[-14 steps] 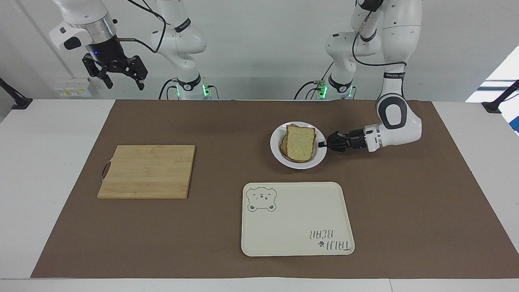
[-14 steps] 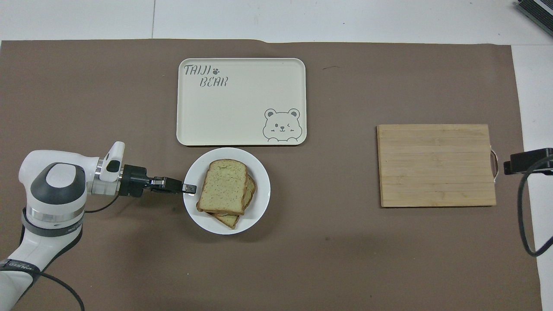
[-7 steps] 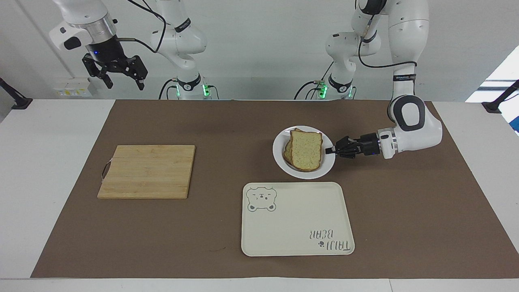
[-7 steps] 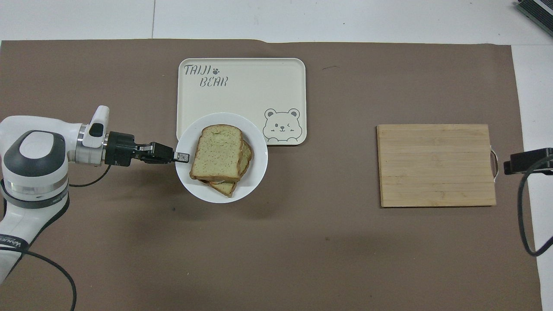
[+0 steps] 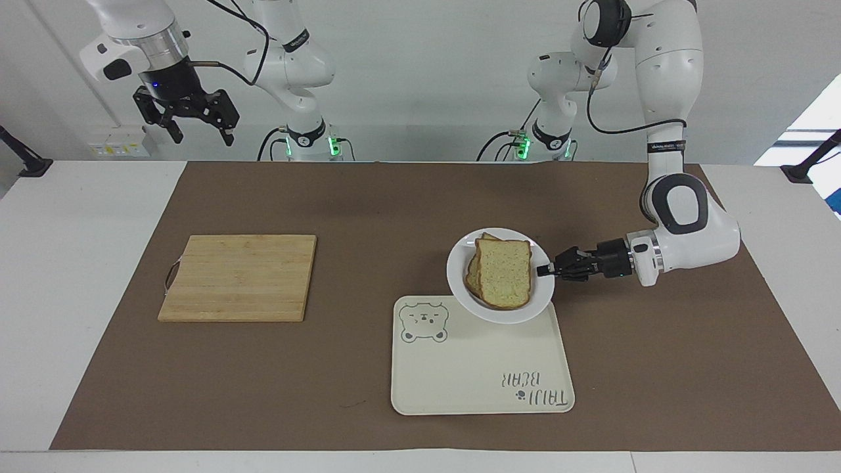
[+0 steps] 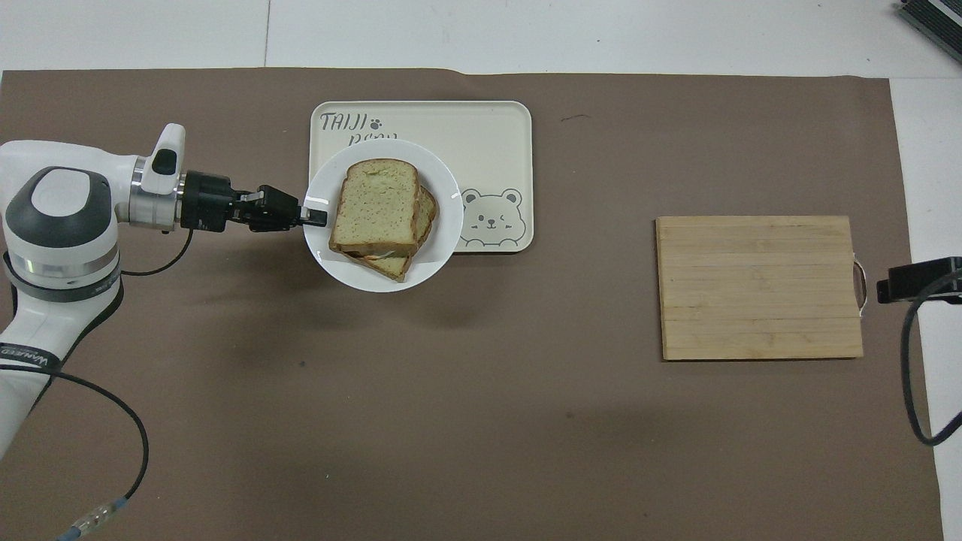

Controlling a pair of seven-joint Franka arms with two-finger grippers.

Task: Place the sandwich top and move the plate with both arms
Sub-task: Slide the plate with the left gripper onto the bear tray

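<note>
The white plate [image 5: 462, 266] [image 6: 443, 225] hangs in the air over the robot-side edge of the cream tray. My left gripper [image 5: 544, 270] [image 6: 317, 219] is shut on the plate's rim at the left arm's end and holds it level. On the plate lies the sandwich top [image 5: 503, 272] [image 6: 376, 204], a speckled bread slice resting on another slice. My right gripper [image 5: 197, 125] waits high above the right arm's end of the table, open and holding nothing; in the overhead view only a black part of that arm shows at the edge.
The cream tray [image 5: 473, 368] [image 6: 496, 143] with a bear drawing lies on the brown mat, toward the table's edge away from the robots. A wooden cutting board [image 5: 240, 277] [image 6: 759, 287] lies toward the right arm's end.
My left gripper has lifted the plate with the sandwich and carried it away from the robots, from the mat to over the tray's edge. The right arm has not moved.
</note>
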